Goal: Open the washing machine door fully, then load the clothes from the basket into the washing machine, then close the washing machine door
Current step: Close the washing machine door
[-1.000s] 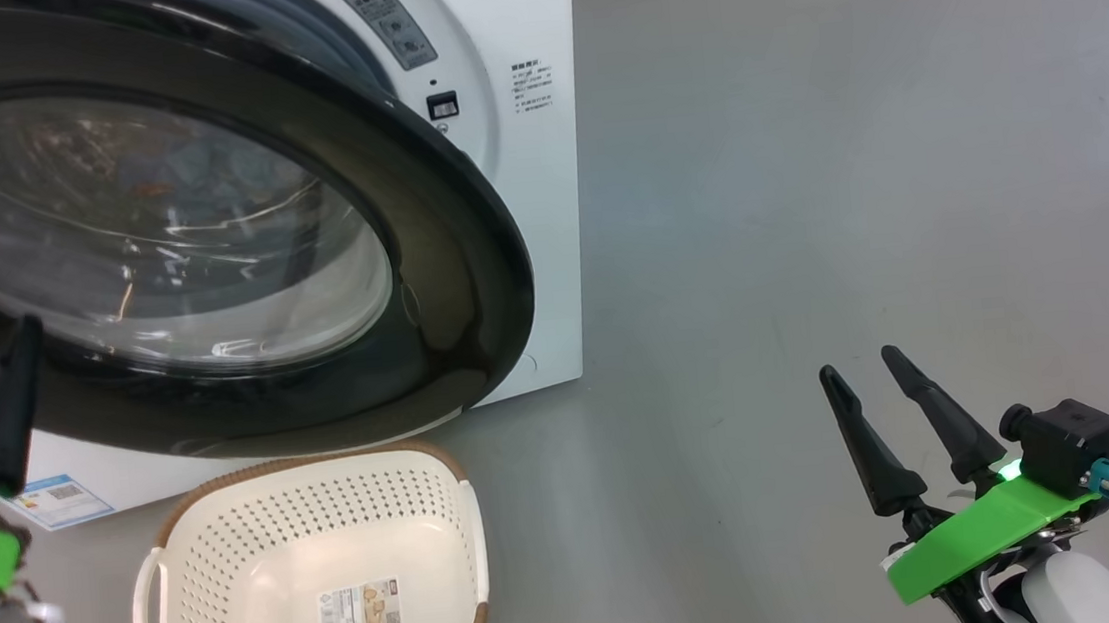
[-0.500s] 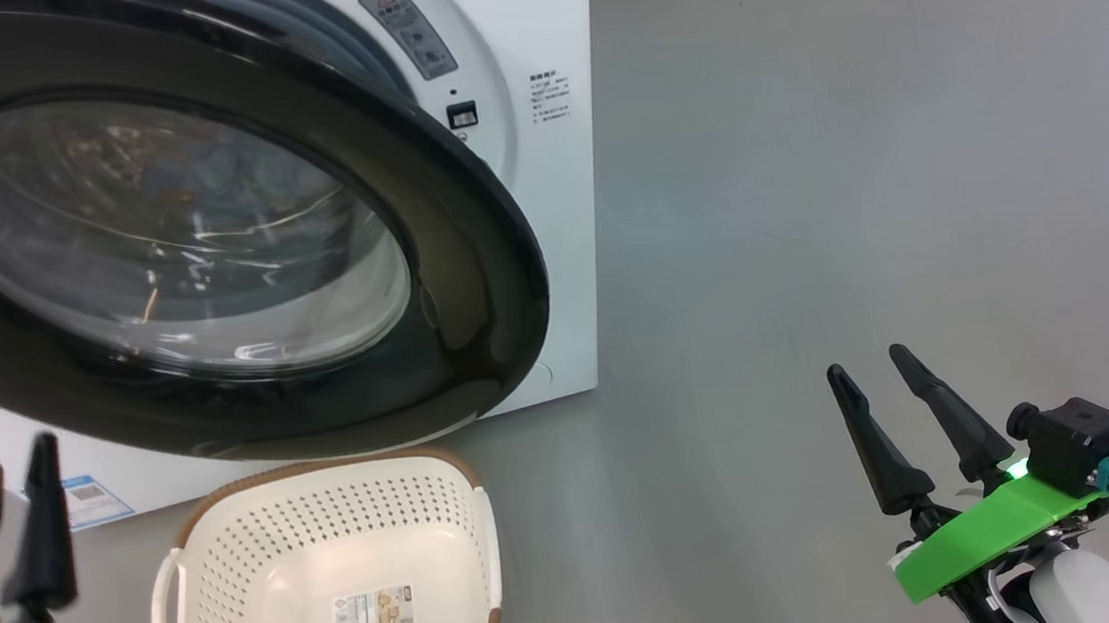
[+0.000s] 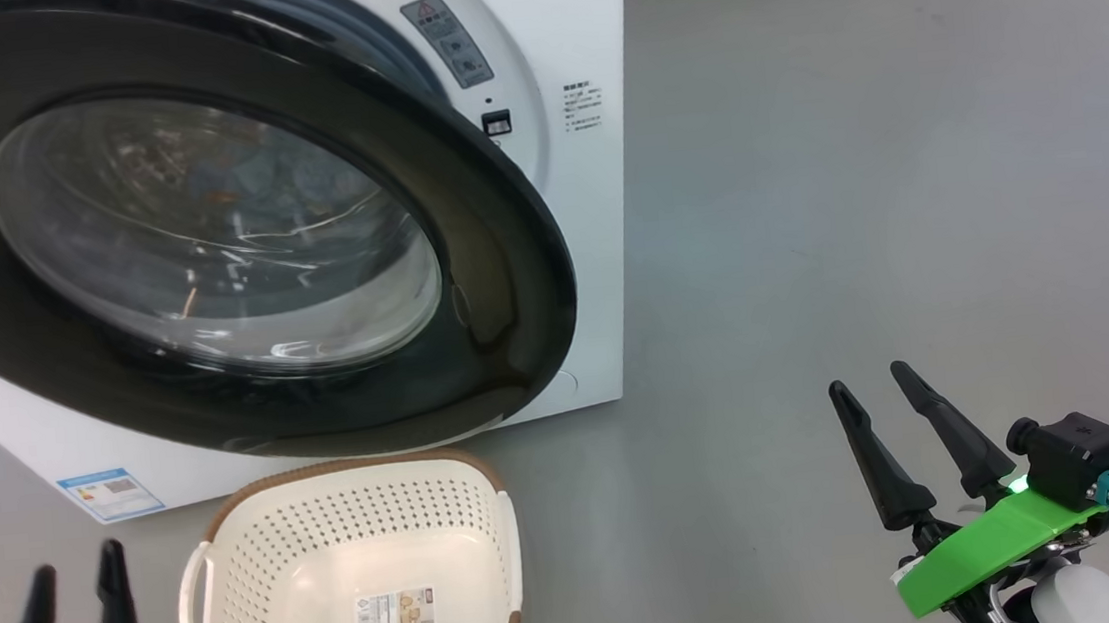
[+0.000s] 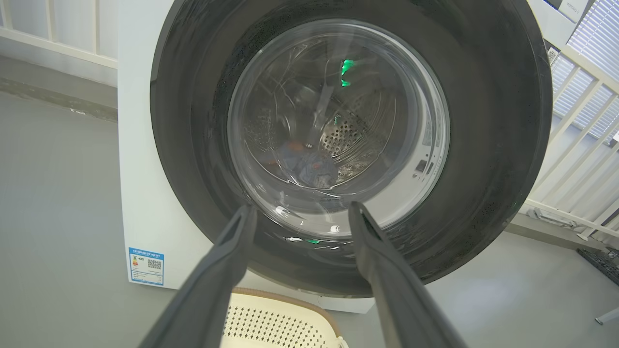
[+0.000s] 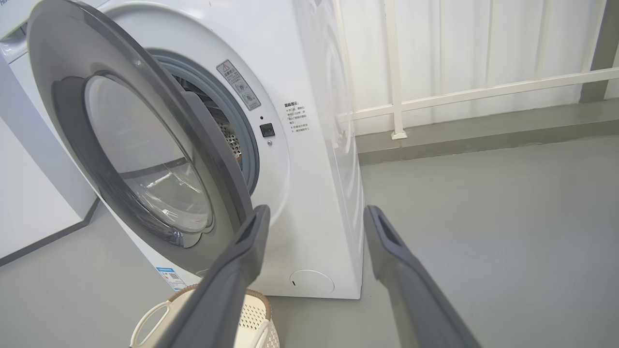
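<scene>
Left claw (image 3: 76,562), spread and holding nothing, pokes in at 7 o'clock of the head view, cut off by the bottom edge. The right claw (image 3: 870,379), also spread, sits at 4 o'clock over the floor (image 3: 854,175). Clothes (image 4: 309,166) are a dim blue blur behind the door (image 3: 512,285) glass, low in the drum (image 4: 350,135), clearest from the left wrist. From the right wrist the gap between door and washer (image 3: 581,38) is plain; the left wrist view hides it. The basket (image 3: 263,538), at 6 o'clock, shows its label (image 3: 396,616).
</scene>
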`<state>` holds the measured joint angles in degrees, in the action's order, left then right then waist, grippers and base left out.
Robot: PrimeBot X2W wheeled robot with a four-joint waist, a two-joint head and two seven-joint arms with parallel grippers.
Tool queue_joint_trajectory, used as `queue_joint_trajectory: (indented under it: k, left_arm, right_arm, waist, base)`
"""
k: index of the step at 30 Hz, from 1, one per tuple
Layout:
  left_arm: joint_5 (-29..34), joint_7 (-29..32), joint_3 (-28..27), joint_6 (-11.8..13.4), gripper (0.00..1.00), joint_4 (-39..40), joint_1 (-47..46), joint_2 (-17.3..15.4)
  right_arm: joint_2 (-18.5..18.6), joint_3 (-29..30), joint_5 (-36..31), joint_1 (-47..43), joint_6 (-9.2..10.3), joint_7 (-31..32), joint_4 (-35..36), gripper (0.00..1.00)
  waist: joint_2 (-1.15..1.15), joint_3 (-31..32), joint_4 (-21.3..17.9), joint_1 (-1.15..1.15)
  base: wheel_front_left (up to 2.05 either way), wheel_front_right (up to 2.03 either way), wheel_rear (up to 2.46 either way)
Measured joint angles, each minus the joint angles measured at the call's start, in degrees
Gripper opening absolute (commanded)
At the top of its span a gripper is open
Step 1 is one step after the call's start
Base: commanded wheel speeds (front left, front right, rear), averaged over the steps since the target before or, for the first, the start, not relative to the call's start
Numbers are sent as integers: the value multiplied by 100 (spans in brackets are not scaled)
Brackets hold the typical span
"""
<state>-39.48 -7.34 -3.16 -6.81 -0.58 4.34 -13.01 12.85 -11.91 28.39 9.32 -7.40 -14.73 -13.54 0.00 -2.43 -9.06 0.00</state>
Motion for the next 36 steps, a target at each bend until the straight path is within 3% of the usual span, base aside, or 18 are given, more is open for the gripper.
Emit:
queue_joint_trajectory:
  k: [13,36]
  left_arm:
    - [1150,-643,357,75,100,-316,200,81]
    - [1674,-694,190,57,100,-324,247,412]
  right_arm:
    - [22,4,1,-19,0,0,-8,100]
    - [70,170,-1,-119,0,0,4,100]
  waist:
    - [0,125,219,0]
    - [0,59,272,0]
  base:
    - [0,0,0]
    - [0,0,0]
